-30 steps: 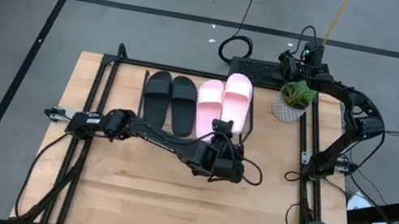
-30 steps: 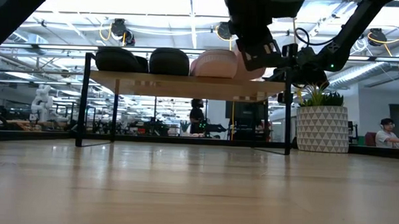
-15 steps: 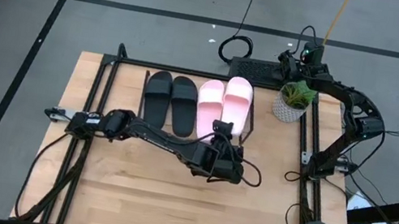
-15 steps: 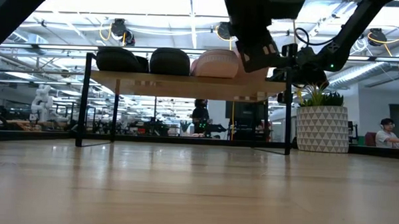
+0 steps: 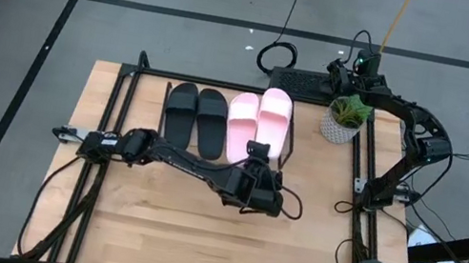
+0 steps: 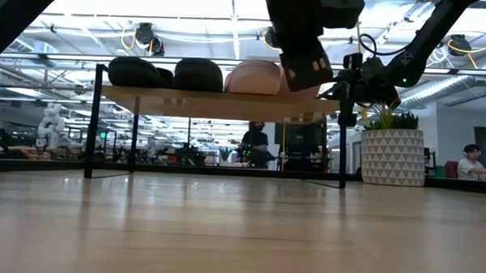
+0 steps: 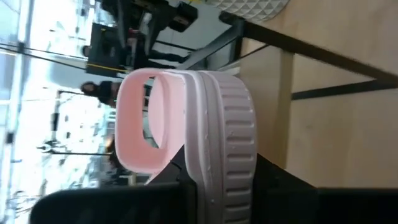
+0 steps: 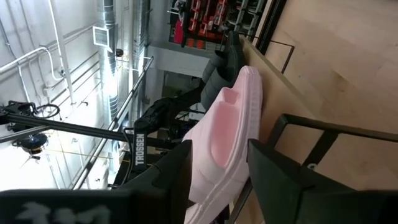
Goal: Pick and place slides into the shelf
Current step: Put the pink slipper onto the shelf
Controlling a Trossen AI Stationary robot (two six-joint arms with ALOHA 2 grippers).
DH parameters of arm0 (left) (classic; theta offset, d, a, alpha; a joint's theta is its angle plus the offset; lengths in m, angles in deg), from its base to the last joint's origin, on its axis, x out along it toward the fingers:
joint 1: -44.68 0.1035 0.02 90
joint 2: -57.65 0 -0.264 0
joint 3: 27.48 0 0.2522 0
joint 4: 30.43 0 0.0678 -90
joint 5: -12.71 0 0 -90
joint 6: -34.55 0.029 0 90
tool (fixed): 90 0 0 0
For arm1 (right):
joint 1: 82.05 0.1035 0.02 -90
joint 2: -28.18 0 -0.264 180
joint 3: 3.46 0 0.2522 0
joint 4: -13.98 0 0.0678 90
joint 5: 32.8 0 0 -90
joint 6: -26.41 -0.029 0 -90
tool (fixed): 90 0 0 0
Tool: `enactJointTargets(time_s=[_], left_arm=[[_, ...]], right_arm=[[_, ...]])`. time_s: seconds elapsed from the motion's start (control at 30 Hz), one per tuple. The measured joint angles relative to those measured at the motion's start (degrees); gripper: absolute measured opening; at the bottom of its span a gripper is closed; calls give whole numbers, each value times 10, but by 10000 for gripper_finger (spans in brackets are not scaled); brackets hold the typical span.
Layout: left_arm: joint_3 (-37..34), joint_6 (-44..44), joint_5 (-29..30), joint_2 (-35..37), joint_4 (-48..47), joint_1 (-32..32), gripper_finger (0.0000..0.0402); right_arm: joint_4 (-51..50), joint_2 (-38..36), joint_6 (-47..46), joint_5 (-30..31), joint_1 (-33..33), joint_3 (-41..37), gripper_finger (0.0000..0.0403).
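Four slides lie side by side on the shelf (image 6: 187, 102) at the table's far middle: a black pair (image 5: 195, 117), a pink slide (image 5: 241, 125), and a second pink slide (image 5: 276, 118) at the right end. My left gripper (image 5: 258, 149) reaches in from the near side and is shut on the right pink slide's near end; it also shows in the left wrist view (image 7: 217, 186). My right gripper (image 5: 342, 71) waits open at the back right, behind the plant, looking at the shelf. My left gripper pinches the near end of the right pink slide's sole (image 7: 219, 163) between its two fingers, one on the footbed side and one on the underside. The fingers come from the table's near side and lie along the slide. The slide's strap end (image 5: 278, 105) lies over the shelf top.
A potted plant in a white patterned pot (image 5: 343, 122) stands just right of the shelf, close to the held slide. The wooden table (image 5: 196, 241) stretches toward the near edge. People show in the room beyond in the low view (image 6: 469, 161).
My left gripper has gone a little toward the table's left edge, still shut on the pink slide. The shelf and all the slides on it have slid the same way along the table. The held slide has come down level with the others.
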Motion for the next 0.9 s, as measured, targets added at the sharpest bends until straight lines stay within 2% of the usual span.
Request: enactJointTargets(time_s=[0.43,0.57,0.9], left_arm=[[1,-78,-87,1,-36,7,49],[1,-117,-98,1,-54,8,49],[1,-149,-137,2,-51,9,49]], right_arm=[[0,0,-1,0,0,0,146],[0,0,-2,0,0,0,146],[0,0,-2,0,0,0,146]])
